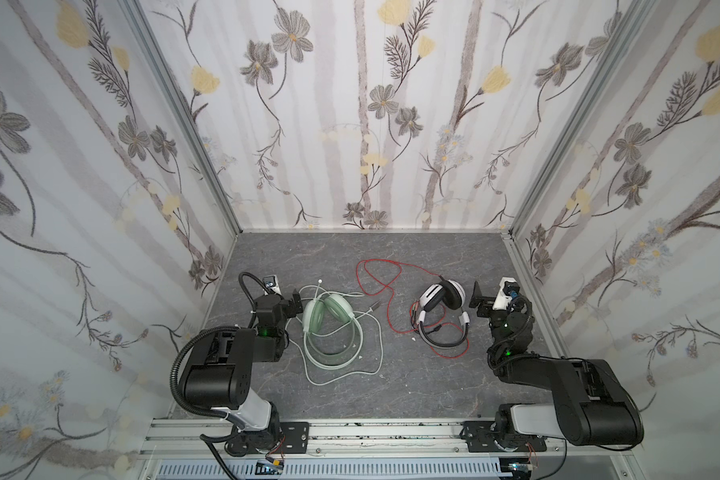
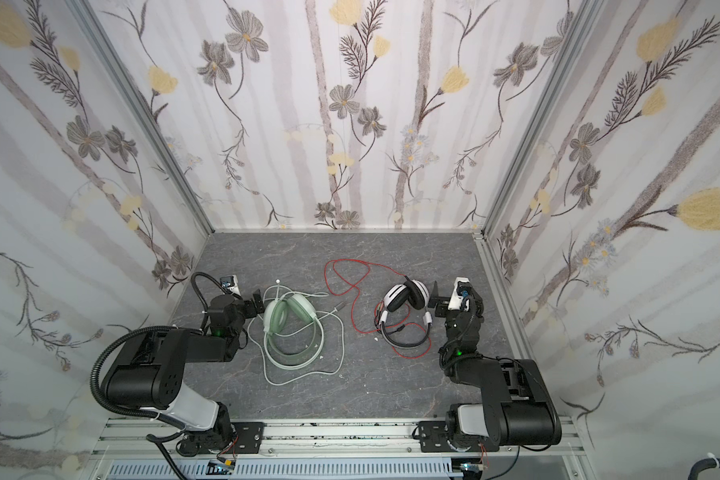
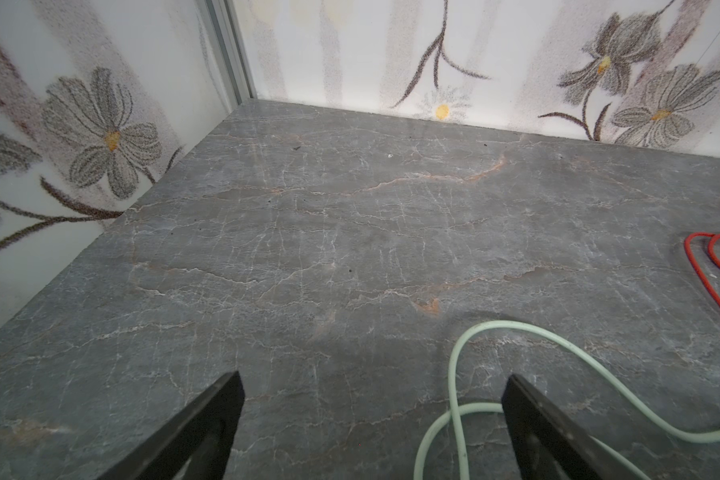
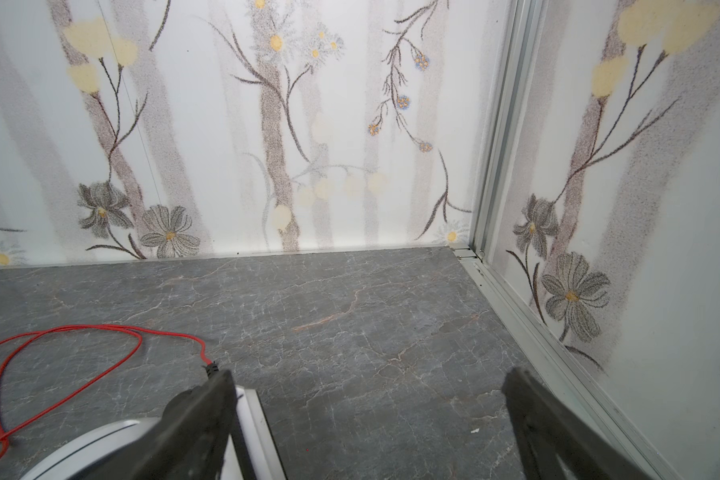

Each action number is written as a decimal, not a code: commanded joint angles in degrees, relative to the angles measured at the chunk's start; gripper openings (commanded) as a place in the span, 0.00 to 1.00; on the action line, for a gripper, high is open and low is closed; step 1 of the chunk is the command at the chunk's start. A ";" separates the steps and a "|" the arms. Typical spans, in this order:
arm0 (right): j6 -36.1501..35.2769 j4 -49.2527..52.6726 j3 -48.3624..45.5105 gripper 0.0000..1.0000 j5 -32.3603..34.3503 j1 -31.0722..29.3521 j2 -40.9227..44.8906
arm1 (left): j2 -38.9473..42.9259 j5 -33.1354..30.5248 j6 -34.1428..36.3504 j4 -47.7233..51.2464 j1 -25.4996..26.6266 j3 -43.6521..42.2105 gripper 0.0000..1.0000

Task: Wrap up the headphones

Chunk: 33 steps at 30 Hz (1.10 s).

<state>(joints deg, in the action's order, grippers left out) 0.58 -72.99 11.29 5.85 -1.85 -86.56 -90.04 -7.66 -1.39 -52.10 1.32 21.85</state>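
**Fig.** Veined grey stone-look counter [image 1: 350, 253], walled by floral panels [image 1: 362, 124]; open room is left beyond both jaws. Left jaws, released, are set just beside the mint green headset [image 1: 321, 316] and its green cable [image 3: 500, 323]. Right jaws, released, are set beside the white-and-black headset [image 1: 441, 297], red cable [image 4: 96, 328] sprawled.

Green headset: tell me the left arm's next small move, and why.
Probably lower the left gripper and close on the green cable. Its jaws stand open and empty just beside the green headset, and the cable lies in loose loops on the table, one loop seen between the fingers, so nothing is wrapped yet.
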 commanded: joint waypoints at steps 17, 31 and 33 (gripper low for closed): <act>-2.00 24.83 8.65 1.00 6.20 -8.60 19.27 | 13.36 -12.09 -5.06 22.51 -0.08 7.77 1.00; 28.22 87.00 26.89 1.00 -9.11 -6.37 44.04 | 40.37 -9.10 -18.13 77.35 29.10 29.96 1.00; 30.23 90.81 25.01 1.00 -10.64 -7.39 47.48 | 41.31 -8.85 -22.16 85.40 29.80 31.04 1.00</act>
<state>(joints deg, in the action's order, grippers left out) 25.45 5.85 37.93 1.17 -8.38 -41.87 -49.60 -13.93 -19.25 15.94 29.56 51.46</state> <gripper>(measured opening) 0.996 0.997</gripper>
